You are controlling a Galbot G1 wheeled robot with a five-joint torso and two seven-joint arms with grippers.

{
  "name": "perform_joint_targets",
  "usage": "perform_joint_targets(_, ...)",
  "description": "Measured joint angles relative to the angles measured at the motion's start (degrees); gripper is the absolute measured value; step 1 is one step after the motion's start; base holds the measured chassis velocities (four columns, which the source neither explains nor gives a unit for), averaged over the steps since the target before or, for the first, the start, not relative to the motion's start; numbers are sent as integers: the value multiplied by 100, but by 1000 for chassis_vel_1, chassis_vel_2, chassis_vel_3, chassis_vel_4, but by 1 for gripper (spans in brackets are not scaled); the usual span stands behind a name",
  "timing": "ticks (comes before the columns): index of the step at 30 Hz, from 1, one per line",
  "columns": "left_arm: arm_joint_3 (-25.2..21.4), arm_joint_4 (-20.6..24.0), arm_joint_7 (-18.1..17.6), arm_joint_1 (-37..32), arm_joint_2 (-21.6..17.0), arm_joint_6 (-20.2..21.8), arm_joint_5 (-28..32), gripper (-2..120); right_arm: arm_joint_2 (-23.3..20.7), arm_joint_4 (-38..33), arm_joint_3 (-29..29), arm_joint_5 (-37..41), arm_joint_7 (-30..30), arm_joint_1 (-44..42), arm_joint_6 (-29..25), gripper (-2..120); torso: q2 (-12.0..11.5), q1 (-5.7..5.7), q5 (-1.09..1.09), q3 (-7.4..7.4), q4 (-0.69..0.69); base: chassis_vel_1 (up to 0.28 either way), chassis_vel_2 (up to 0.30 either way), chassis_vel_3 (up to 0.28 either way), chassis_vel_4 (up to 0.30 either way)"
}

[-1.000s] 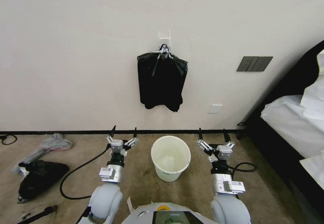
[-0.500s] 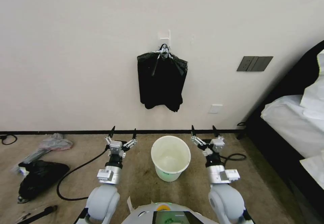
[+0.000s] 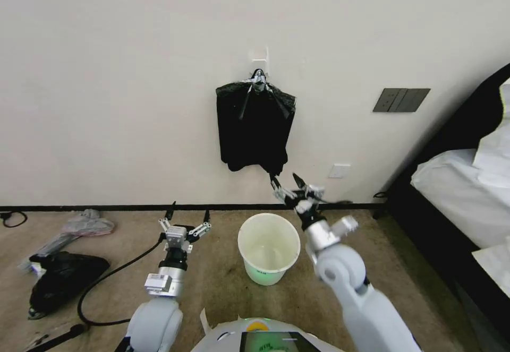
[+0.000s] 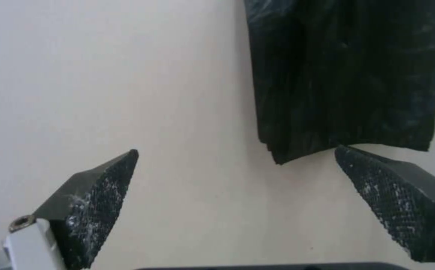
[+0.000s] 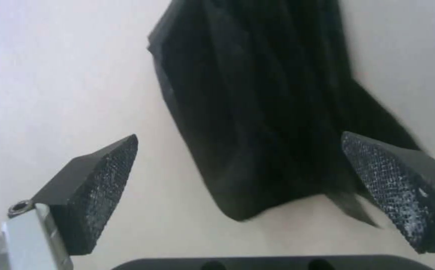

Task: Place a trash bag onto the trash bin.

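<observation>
Against the cream wall I see the flat black plastic bag bundle [image 3: 255, 129] hanging long-axis vertical; my right gripper [image 3: 287, 182] reaches up beneath it, fingers spread; left gripper [image 3: 184, 218] low, spread, beside the cream-white round bin [image 3: 268, 230].

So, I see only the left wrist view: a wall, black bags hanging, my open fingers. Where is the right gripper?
Observer: The right gripper is high near the wall, fingers open, just below the lower corner of the bundle of black bags.
Operator: And the bin?
Observer: The trash bin stands on the carpet between both arms, with no bag on it.
Operator: Where is my left gripper?
Observer: The left gripper is low, left of the bin.
</observation>
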State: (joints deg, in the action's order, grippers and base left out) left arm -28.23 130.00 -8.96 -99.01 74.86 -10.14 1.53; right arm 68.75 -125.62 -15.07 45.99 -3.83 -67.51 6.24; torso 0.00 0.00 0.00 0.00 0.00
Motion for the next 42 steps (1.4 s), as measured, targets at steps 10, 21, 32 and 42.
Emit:
perform_joint_targets(10, -56, 21, -6, -58, 131, -34, -45, 100, 248, 315, 510, 1459, -346, 1256, 431, 100, 0, 0, -1, 0, 0, 0, 0, 0, 0)
perform_joint_targets(21, -65, 17, -14, -63, 274, -127, -154, 100, 877, 1690, 532, 3213, -1119, 2961, 286, 100, 0, 1, -1, 0, -1, 0, 0, 0, 0)
perform_joint_targets(32, -78, -65, -18, 18, 244, -135, -132, 100, 1467, 2367, 514, 3536, -1280, 3838, 125, 100, 0, 1, -1, 0, 1, 0, 0, 0, 0)
perform_joint_targets(42, -51, 1, -6, 21, 184, -148, -120, 100, 1648, 3023, 503, 3303, -1238, 4462, 101, 100, 0, 0, 0, 0, 0, 0, 0, 0, 0)
